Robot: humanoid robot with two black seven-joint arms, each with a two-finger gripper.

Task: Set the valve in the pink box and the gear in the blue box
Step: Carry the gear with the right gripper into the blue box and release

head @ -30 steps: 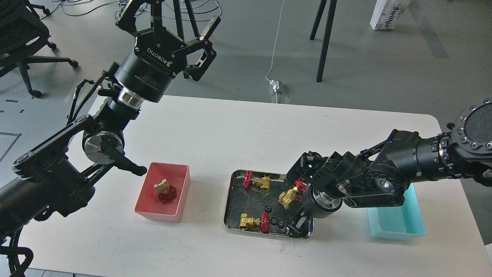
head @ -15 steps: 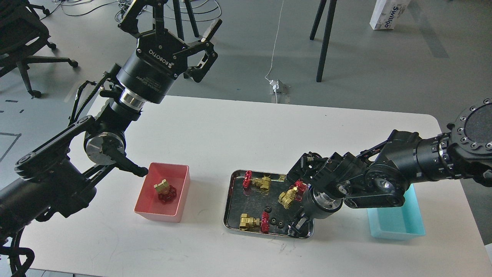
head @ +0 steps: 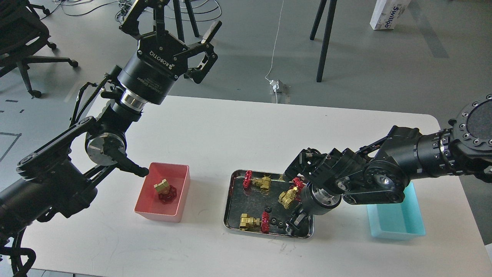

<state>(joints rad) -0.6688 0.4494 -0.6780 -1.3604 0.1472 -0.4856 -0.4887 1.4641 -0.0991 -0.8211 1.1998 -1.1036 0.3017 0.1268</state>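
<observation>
Right arm (head: pixel 369 181) over tray (head: pixel 230 192); pink box (head: pixel 153 213) unobstructed above.

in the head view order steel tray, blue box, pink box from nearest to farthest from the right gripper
1. steel tray: the right gripper is down inside it.
2. blue box: right of the gripper.
3. pink box: far left, past the tray.

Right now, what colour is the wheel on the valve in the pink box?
Red, on a brass-gold valve; the head view shows it.

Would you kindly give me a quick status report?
Left gripper open, raised. Right gripper low in steel tray, near gears. One valve in pink box.
</observation>
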